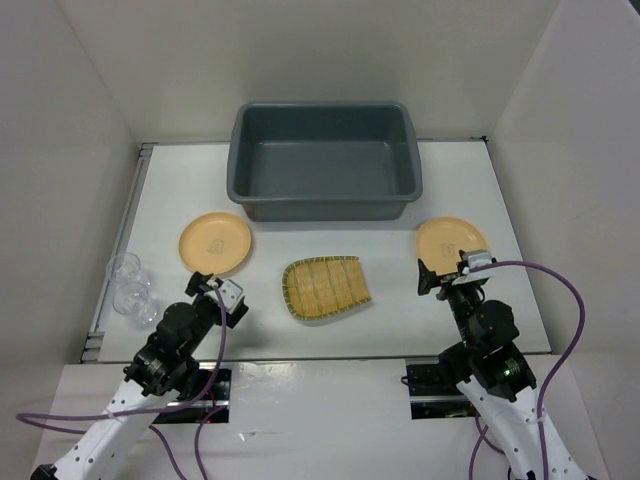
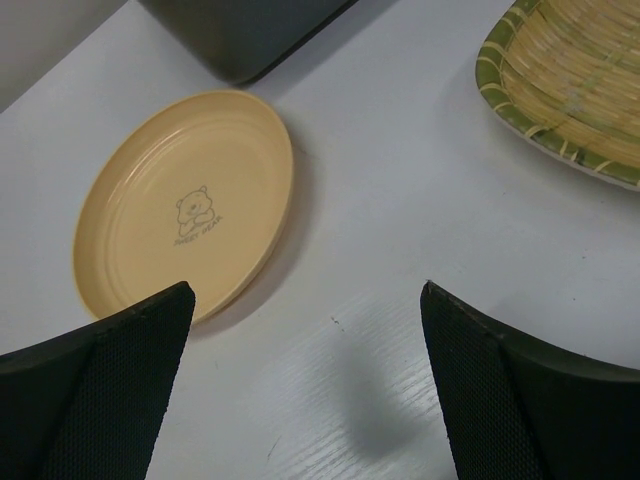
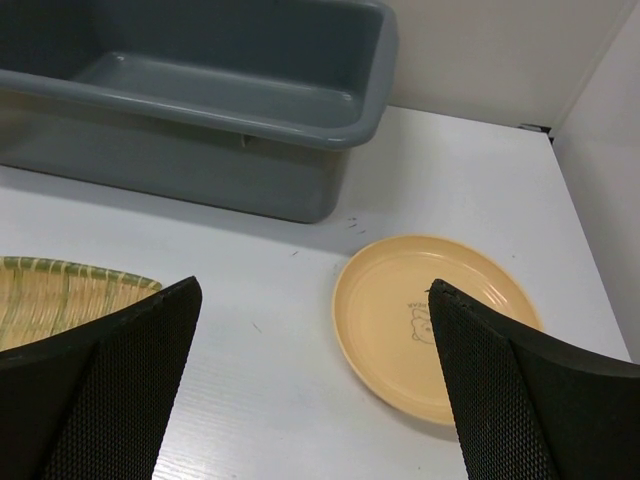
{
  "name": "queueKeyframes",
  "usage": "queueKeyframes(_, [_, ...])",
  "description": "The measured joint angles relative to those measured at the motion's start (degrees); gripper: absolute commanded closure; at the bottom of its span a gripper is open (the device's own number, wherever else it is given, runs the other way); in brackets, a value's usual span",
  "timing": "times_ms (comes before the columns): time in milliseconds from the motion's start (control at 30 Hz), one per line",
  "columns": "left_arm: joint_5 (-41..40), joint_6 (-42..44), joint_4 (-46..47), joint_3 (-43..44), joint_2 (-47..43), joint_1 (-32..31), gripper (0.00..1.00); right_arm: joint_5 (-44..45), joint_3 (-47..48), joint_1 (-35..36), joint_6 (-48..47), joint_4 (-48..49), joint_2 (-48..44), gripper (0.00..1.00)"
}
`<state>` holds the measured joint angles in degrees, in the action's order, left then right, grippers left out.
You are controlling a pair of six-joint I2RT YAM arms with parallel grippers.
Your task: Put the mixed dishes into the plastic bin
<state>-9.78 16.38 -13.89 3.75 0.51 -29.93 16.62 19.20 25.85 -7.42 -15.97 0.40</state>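
Note:
The dark grey plastic bin [image 1: 325, 165] stands empty at the back centre; its corner shows in the right wrist view [image 3: 300, 110]. One orange-yellow plate [image 1: 215, 243] lies left of it, also in the left wrist view [image 2: 185, 205]. The second plate [image 1: 450, 240] lies at the right, also in the right wrist view [image 3: 435, 325]. The yellow slatted tray [image 1: 325, 288] lies at front centre, its edge in both wrist views [image 2: 565, 85] [image 3: 60, 295]. My left gripper [image 1: 215, 292] is open and empty just in front of the left plate. My right gripper [image 1: 447, 276] is open and empty in front of the right plate.
Two clear plastic cups [image 1: 130, 285] stand at the table's left edge, beside my left arm. White walls enclose the table on three sides.

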Motion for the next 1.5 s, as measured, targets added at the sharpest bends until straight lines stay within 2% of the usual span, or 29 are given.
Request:
queueKeyframes(167, [1.0,0.1,-0.3,1.8,0.0,0.0,0.00,-1.1,-0.1,0.0,-0.6,0.0,0.0,0.02])
queueKeyframes(333, [-2.8,-2.1,0.3,2.1,0.0,0.0,0.00,-2.6,-0.1,0.0,-1.2,0.0,0.0,0.02])
queueKeyframes(400, [-6.4,-6.4,2.1,1.6,0.0,0.0,0.00,-3.0,-0.1,0.0,-1.3,0.0,0.0,0.02])
queueKeyframes(600, [-26.0,-29.3,2.6,-0.8,0.0,0.0,0.00,-4.0,-0.1,0.0,-1.6,0.0,0.0,0.02])
queueKeyframes(667, [-28.5,-32.7,2.4,-1.0,0.0,0.1,0.00,-4.2,-0.1,0.0,-1.7,0.0,0.0,0.02])
queueKeyframes(967, [-29.3,-25.7,4.9,-1.1,0.0,0.1,0.00,-5.5,-0.1,0.0,-2.6,0.0,0.0,0.02])
queueKeyframes(1133, [-26.0,-21.0,5.4,-1.1,0.0,0.1,0.00,-6.1,-0.1,0.0,-2.7,0.0,0.0,0.02])
queueKeyframes(1500, [-25.6,-16.1,5.9,-1.1,0.0,0.1,0.00,-7.0,-0.1,0.0,-2.8,0.0,0.0,0.02])
